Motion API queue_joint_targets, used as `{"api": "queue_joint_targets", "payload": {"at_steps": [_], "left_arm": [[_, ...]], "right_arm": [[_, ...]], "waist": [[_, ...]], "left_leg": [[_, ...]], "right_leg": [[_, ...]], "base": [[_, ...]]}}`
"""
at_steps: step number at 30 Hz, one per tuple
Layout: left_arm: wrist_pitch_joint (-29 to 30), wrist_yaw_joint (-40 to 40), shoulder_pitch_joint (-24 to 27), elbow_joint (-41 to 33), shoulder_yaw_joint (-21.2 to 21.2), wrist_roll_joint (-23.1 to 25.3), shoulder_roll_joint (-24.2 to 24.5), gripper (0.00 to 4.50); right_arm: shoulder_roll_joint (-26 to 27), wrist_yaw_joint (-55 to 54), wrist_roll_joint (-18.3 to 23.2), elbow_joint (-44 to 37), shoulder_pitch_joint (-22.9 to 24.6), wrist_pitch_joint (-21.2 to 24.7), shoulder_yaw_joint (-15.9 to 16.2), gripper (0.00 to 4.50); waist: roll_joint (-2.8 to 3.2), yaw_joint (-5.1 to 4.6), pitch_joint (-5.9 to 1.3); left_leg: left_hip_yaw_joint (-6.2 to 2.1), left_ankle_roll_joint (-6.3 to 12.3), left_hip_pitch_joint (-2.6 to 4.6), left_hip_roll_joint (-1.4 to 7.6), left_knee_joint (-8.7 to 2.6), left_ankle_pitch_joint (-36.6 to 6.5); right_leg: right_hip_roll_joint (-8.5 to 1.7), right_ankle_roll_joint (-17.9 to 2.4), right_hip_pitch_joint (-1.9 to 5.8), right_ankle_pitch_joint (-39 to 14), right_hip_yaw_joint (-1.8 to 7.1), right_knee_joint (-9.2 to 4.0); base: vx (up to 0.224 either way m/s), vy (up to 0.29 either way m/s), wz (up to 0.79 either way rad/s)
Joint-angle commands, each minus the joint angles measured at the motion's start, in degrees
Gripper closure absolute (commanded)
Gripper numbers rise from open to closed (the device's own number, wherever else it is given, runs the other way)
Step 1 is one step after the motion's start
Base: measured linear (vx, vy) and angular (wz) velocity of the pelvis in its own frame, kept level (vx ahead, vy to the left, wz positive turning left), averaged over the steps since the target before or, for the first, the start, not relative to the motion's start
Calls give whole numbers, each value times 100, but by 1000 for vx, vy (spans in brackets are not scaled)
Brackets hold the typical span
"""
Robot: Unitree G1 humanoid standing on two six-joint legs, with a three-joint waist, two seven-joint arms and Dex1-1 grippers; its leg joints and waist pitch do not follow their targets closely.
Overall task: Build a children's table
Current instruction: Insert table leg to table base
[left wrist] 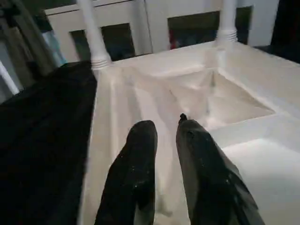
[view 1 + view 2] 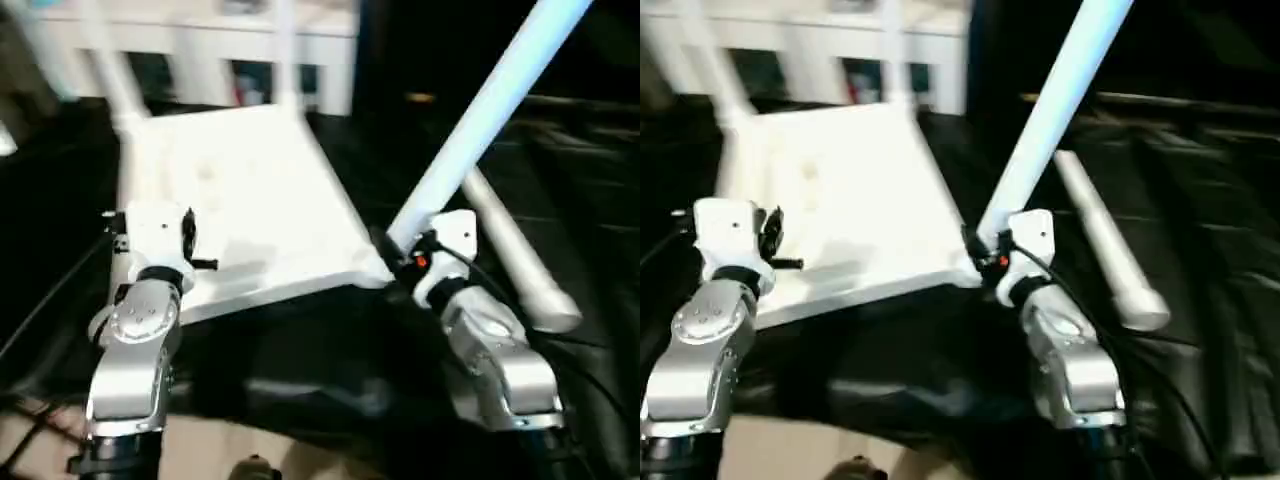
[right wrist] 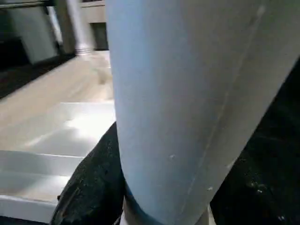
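- Left eye view: the white table top point(image 2: 240, 205) lay upside down on a black-covered surface point(image 2: 320, 350), two legs already standing at its far corners, one at the far left point(image 2: 105, 60) and one at the far right point(image 2: 284, 50). The right tool point(image 2: 400, 250) held a third leg point(image 2: 490, 110), whose long axis ran up and away to the right from the near right corner. The thick end sat just at that corner; whether it had entered the socket was unclear. A fourth leg point(image 2: 515, 255) lay loose just right of the right arm, the nearer arm for it.
- Right eye view: the left tool point(image 2: 765, 235) hovered over the near left edge of the table top.
- Left wrist view: its fingers point(image 1: 136, 164) stood narrowly apart, gripping nothing, above the ribbed underside.
- Right wrist view: one black finger point(image 3: 93, 183) pressed against the held leg, so the grip looked firm.
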Motion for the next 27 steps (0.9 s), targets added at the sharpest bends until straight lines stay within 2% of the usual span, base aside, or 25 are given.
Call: {"api": "queue_joint_targets", "payload": {"at_steps": [1, 2, 3, 4, 6, 7, 8, 9, 10, 11, 12, 13, 14, 15, 16, 17, 18, 19, 20, 21, 23, 24, 25, 26, 27], "left_arm": [[-149, -222, 27, -25, -204, -169, -99, 352], [-189, -286, 39, -22, -240, -235, -121, 352], [-252, -427, 72, -19, -315, -354, -150, 352], [-301, -537, 91, -4, -370, -437, -173, 352], [-309, -542, 93, -1, -362, -460, -192, 352], [-334, -552, 162, -5, -342, -603, -314, 352], [-404, -586, 211, -9, -365, -621, -320, 352], [-441, -621, 245, -14, -370, -628, -321, 352], [-489, -753, 392, -30, -400, -639, -284, 352], [-490, -754, 393, -31, -400, -639, -284, 352], [-463, -809, 439, -35, -428, -636, -251, 352], [-446, -840, 465, -36, -450, -633, -227, 352], [-555, -941, 480, -50, -532, -636, -163, 352], [-623, -1099, 476, -93, -555, -788, -178, 352], [-623, -1099, 476, -93, -555, -788, -178, 352], [-536, -1553, 402, -112, -644, -1143, -161, 335], [-510, -1642, 386, -109, -664, -1207, -152, 335], [-431, -2603, 199, 23, -1098, -1443, 137, 325], [-358, -2962, 104, 99, -1270, -1508, 252, 318], [-280, -3151, 34, 156, -1382, -1514, 322, 318], [-173, -3608, -161, 349, -1691, -1431, 506, 298], [-73, -3809, -328, 545, -1894, -1310, 581, 298], [-73, -3942, -461, 711, -2040, -1187, 630, 286], [-91, -4152, -652, 952, -2201, -1078, 668, 280], [-66, -4280, -830, 1173, -2276, -1038, 668, 280]], "right_arm": [[-101, -83, 61, -120, -79, 65, -126, 262], [-117, -82, 67, -102, -100, 85, -135, 262], [-148, -74, 78, -72, -139, 109, -157, 262], [-174, -62, 92, -58, -176, 140, -187, 262], [-179, -61, 87, -58, -178, 137, -187, 262], [-241, -61, 7, -59, -182, 100, -192, 262], [-257, -51, 4, -52, -182, 94, -206, 262], [-262, -49, 7, -50, -181, 93, -214, 262], [-292, -86, -36, -42, -172, 49, -234, 262], [-292, -87, -36, -42, -172, 49, -234, 262], [-309, -110, -49, -35, -173, 31, -242, 262], [-320, -124, -54, -29, -176, 21, -248, 262], [-350, -125, -34, -26, -184, 34, -262, 262], [-378, -102, -20, -17, -190, 34, -280, 262], [-378, -102, -20, -17, -190, 34, -280, 262], [-437, -45, 20, 32, -222, 39, -331, 262], [-447, -33, 30, 43, -230, 42, -341, 262], [-541, 94, 115, 142, -312, 2, -427, 262], [-590, 135, 128, 204, -362, -10, -456, 262], [-624, 161, 130, 244, -392, -16, -471, 262], [-700, 245, 147, 333, -465, -34, -500, 262], [-763, 312, 189, 374, -500, 13, -538, 262], [-809, 367, 228, 404, -525, 53, -568, 262], [-861, 438, 283, 430, -547, 84, -612, 262], [-902, 473, 310, 455, -568, 107, -638, 262]], "waist": [[137, -143, -308], [83, -155, -267], [40, -185, -237], [-18, -207, -237], [-19, -229, -266], [-67, -258, -297], [-74, -282, -314], [-63, -280, -328], [-129, -344, -325], [-97, -343, -328], [-128, -380, -322], [-112, -399, -328], [-173, -419, -340], [-189, -400, -357], [-173, -386, -359], [-195, -377, -368], [-238, -378, -377], [-251, -367, -403], [-221, -317, -445], [-237, -324, -481], [-270, -329, -471], [-274, -327, -459], [-264, -312, -454], [-281, -338, -430], [-241, -319, -427]], "left_leg": [[-106, -176, 308, 545, -786, -2423], [5, -380, 374, 409, -754, -2941], [27, -398, 378, 371, -745, -3064], [52, -295, 355, 317, -788, -2827], [45, -220, 302, 327, -826, -2454], [43, -147, 195, 337, -851, -1981], [47, -106, 162, 357, -859, -1665], [45, -82, 155, 362, -856, -1547], [61, -43, 124, 366, -869, -1497], [57, -50, 144, 367, -873, -1596], [78, -51, 148, 354, -863, -1671], [83, -68, 179, 346, -847, -1738], [93, -35, 165, 352, -842, -1634], [112, 22, 158, 352, -831, -1432], [114, 46, 157, 354, -825, -1324], [125, 80, 141, 363, -821, -1119], [135, 100, 134, 370, -820, -1014], [146, 128, 121, 370, -806, -768], [168, 199, 183, 355, -768, -452], [181, 296, 151, 331, -723, 29], [208, 445, 110, 330, -701, 388], [212, 492, 97, 327, -704, 389], [239, 527, 145, 321, -699, 233], [241, 507, 111, 321, -716, 72], [246, 472, 148, 322, -716, -52]], "right_leg": [[-365, -683, 49, -1209, 328, -437], [-445, -576, 16, -1909, 365, -580], [-479, -484, 21, -2289, 370, -637], [-578, -117, 123, -3100, 374, -762], [-617, 9, 200, -3142, 380, -795], [-637, 47, 283, -2921, 389, -769], [-631, 18, 301, -2670, 389, -754], [-629, -11, 299, -2546, 392, -738], [-604, -92, 301, -2421, 391, -723], [-602, -124, 286, -2460, 387, -713], [-585, -128, 258, -2526, 392, -731], [-597, -157, 233, -2591, 406, -744], [-589, -175, 243, -2477, 412, -741], [-586, -214, 247, -2269, 426, -714], [-598, -260, 248, -2156, 431, -693], [-594, -340, 263, -1905, 437, -651], [-585, -379, 269, -1766, 437, -634], [-574, -479, 288, -1392, 436, -573], [-558, -578, 247, -950, 443, -499], [-523, -686, 269, -314, 444, -391], [-523, -868, 298, 295, 451, -325], [-537, -896, 311, 307, 458, -335], [-534, -901, 283, 102, 469, -356], [-537, -873, 319, -152, 481, -390], [-543, -846, 299, -353, 486, -420]], "base": [[-42, 63, 23], [-46, 44, 20], [-46, 44, 20], [0, 0, 0], [0, 0, 0], [0, 0, 0], [0, 0, 0], [0, 0, 0], [0, 0, 0], [0, 0, 0], [0, 0, 0], [0, 0, 0], [0, 0, 0], [0, 0, 0], [0, 0, 0], [59, -19, 1], [59, -19, 1], [64, -15, 0], [56, -15, 1], [56, -15, 1], [0, 0, 0], [0, 0, 0], [0, 0, 0], [0, 0, 0], [0, 0, 0]]}}
